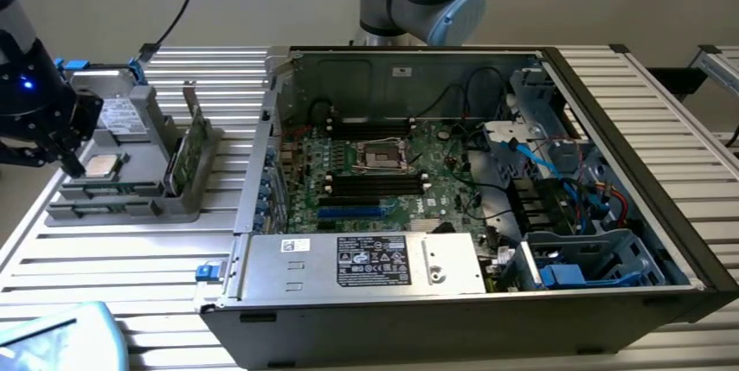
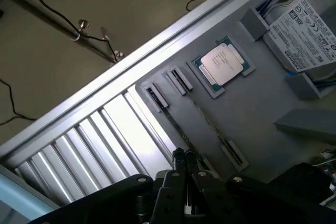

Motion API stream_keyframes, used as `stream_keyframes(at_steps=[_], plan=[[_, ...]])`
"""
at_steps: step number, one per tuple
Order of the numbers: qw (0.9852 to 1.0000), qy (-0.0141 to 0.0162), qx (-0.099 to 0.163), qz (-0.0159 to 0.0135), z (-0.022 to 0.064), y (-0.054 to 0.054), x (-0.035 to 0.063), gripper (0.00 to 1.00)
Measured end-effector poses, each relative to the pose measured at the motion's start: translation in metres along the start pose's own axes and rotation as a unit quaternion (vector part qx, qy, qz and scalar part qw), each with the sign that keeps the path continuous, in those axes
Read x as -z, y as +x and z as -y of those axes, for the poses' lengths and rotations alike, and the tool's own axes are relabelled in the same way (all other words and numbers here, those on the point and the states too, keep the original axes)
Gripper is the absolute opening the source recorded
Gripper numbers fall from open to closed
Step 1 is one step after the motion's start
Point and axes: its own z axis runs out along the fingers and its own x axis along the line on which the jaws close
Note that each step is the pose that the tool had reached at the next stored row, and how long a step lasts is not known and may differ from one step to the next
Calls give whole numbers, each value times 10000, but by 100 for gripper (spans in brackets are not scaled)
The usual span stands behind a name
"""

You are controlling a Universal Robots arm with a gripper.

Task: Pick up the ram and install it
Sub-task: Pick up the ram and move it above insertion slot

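**Wrist view:** the tool is hanging clenched just above the grey tray, its fingertips pressed together and gripping nothing. The ram is showing edge-on as a thin dark strip. It is standing between two slotted end blocks and passing just beside the fingertips. Its long axis is running across the tray, with the processor beyond it and the hard drive further off.

**Exterior view:** the tool is hovering over the tray's left end, just left of the processor. The strip is faint but visible here. I am judging it to be lying left to right along the tray's near side, reaching rightward from almost under the tool. The computer case is sitting to the right on the bench.
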Motion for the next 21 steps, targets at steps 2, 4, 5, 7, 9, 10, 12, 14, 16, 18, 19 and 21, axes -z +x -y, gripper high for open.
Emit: stream_keyframes(at_steps=[2,4,5,7,9,10,12,14,16,18,19,21], plan=[[9998,7,176,-21,1,0,-10,10],[9994,14,356,-43,3,-1,-20,10],[9990,18,446,-54,3,-1,-25,10],[9980,26,632,-76,4,-2,-36,10],[9967,32,807,-97,5,-2,-47,10],[9959,36,899,-108,6,-2,-53,10],[9940,44,1082,-130,8,-3,-67,10],[9919,51,1259,-151,10,-3,-80,10],[9894,59,1441,-173,11,-4,-91,10],[9866,66,1617,-194,12,-4,-102,10],[9851,70,1705,-205,13,-4,-105,10],[9819,78,1880,-225,13,-4,-113,10]])
